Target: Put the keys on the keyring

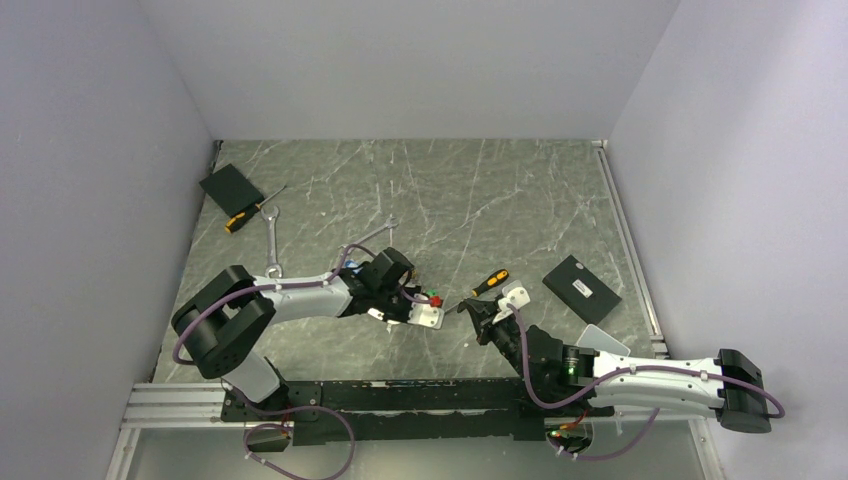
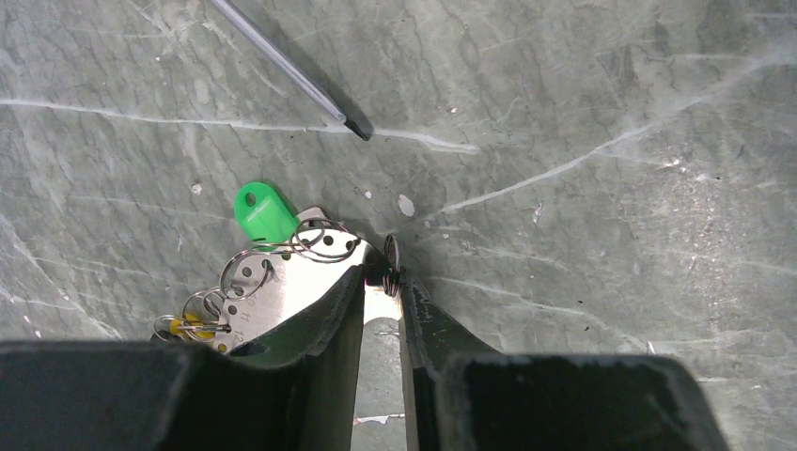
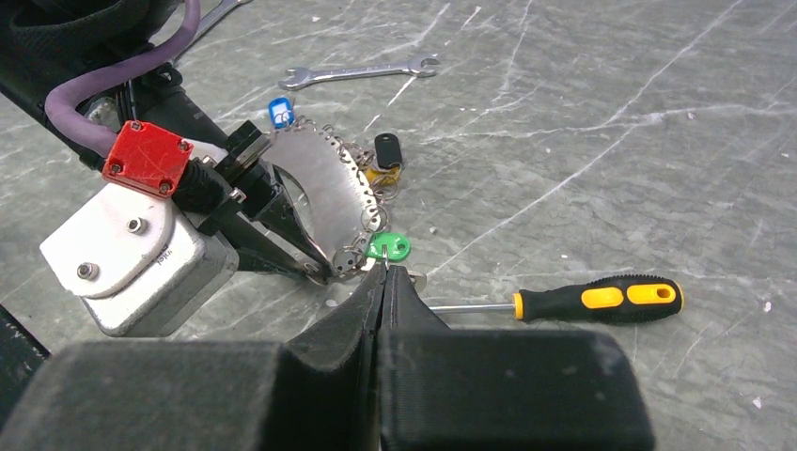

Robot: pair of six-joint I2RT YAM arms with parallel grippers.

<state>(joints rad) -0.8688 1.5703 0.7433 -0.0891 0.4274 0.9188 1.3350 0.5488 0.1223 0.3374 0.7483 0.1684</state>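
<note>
Keys, small metal ones with green, blue, black and yellow plastic heads, hang on wire loops along the edge of the flat silver metal keyring, near the table's middle. Left gripper is part open around a small split ring at that edge. Right gripper clenched tight, tips well above the table, to the right of the green head; grip on anything not discernible. Yellow-and-black-handled screwdriver lies near. Surface: grey marbled table, white-veined, scuffed. Room: plain pale lilac walls on three sides.
</note>
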